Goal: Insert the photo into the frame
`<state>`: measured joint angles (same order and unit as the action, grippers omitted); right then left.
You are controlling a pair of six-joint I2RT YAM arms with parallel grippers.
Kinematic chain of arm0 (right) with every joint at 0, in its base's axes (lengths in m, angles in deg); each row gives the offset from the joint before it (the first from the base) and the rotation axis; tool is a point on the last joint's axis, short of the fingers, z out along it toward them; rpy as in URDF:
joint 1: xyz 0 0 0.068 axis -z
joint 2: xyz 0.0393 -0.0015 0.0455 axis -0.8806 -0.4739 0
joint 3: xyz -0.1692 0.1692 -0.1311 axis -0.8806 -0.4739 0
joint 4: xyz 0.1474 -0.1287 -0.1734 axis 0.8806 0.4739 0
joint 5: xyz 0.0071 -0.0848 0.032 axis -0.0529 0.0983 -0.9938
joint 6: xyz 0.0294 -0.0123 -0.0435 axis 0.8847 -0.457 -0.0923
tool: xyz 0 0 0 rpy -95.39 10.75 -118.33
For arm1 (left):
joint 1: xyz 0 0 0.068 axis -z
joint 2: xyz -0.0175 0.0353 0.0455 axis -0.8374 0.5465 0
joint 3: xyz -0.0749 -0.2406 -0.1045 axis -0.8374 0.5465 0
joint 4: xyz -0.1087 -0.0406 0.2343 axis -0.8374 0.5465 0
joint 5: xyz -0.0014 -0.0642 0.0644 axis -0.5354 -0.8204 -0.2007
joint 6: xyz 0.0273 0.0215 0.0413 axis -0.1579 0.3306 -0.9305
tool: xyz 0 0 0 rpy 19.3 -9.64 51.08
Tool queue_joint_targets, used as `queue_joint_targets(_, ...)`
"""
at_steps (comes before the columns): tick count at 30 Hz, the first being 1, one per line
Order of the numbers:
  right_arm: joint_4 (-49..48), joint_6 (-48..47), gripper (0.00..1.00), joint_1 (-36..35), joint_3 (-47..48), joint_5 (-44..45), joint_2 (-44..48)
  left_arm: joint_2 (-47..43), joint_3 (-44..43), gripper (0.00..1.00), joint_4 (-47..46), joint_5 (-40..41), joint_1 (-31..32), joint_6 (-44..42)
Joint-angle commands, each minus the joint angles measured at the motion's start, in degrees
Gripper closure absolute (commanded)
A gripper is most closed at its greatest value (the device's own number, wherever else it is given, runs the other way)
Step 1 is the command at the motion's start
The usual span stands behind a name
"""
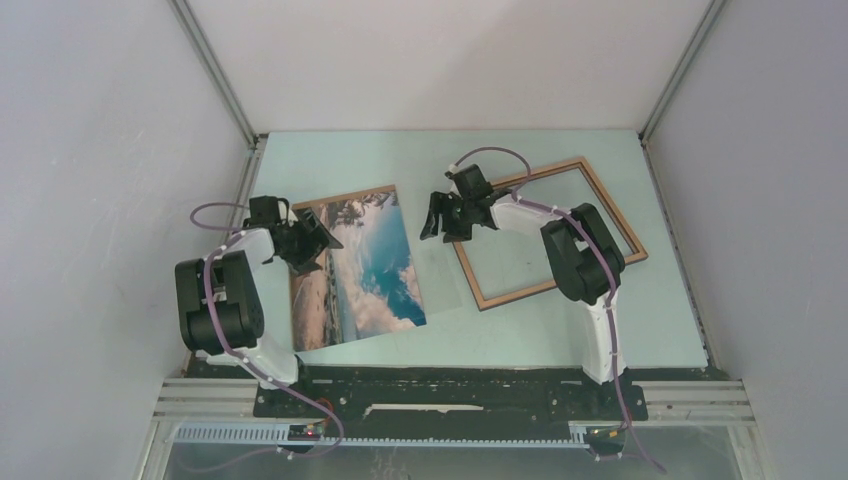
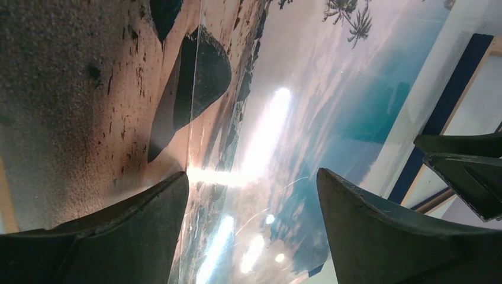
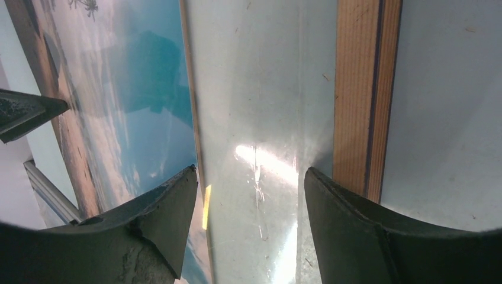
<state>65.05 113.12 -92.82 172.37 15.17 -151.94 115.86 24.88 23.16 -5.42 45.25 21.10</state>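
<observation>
The photo [image 1: 365, 265], a beach print with blue sea and tan sand, lies flat on the table's left half, with a thin brown edge showing along its top and left. My left gripper [image 1: 312, 240] hovers over its left part, open and empty; the left wrist view shows the glossy photo [image 2: 331, 89] between the spread jaws of the left gripper [image 2: 251, 174]. The frame [image 1: 555, 232], thin light-brown wood, lies empty to the right. My right gripper [image 1: 440, 218] hangs open over the strip between photo [image 3: 136, 89] and frame [image 3: 358, 89]; nothing sits in the right gripper [image 3: 250, 170].
A clear glossy sheet [image 1: 445, 270] seems to lie over the photo's right part and reach toward the frame; it shows as a shiny sheet [image 3: 260, 89] in the right wrist view. White walls with metal posts [image 1: 215, 70] close in the pale table [image 1: 560, 330].
</observation>
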Motion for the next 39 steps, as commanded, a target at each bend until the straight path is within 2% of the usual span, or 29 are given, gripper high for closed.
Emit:
queue_joint_targets(1,-1.2,-0.1,0.26,0.8,1.3,-3.6,-2.9,1.5,-2.8,0.12,0.2,1.7,0.6,0.0)
queue_joint_targets(4,-1.6,0.6,0.26,1.1,2.2,-6.0,-4.1,2.5,-3.4,0.12,2.0,4.0,0.5,0.0)
queue_joint_targets(9,-8.9,4.7,0.28,2.8,-1.0,-15.3,-3.7,3.3,-3.7,0.11,2.8,5.3,0.5,-0.4)
queue_joint_targets(15,-19.6,10.0,0.30,3.6,-6.5,-25.7,2.2,3.9,-4.0,0.11,3.1,5.5,0.5,-0.4)
queue_joint_targets(19,-23.3,12.4,0.32,3.6,-10.6,-29.7,6.9,3.9,-4.1,0.11,3.1,5.4,0.6,-0.6)
queue_joint_targets(25,-29.7,16.8,0.32,5.1,-17.6,-31.6,13.4,3.7,-3.0,0.11,1.2,0.3,2.4,0.5)
queue_joint_targets(29,-28.0,16.1,0.32,5.8,-19.1,-29.9,14.8,3.5,-1.6,0.11,-2.6,-3.8,6.3,4.0)
queue_joint_targets(39,-21.9,10.4,0.31,11.3,-24.2,-24.9,16.4,5.3,-3.7,0.11,-4.0,-3.4,10.8,6.6)
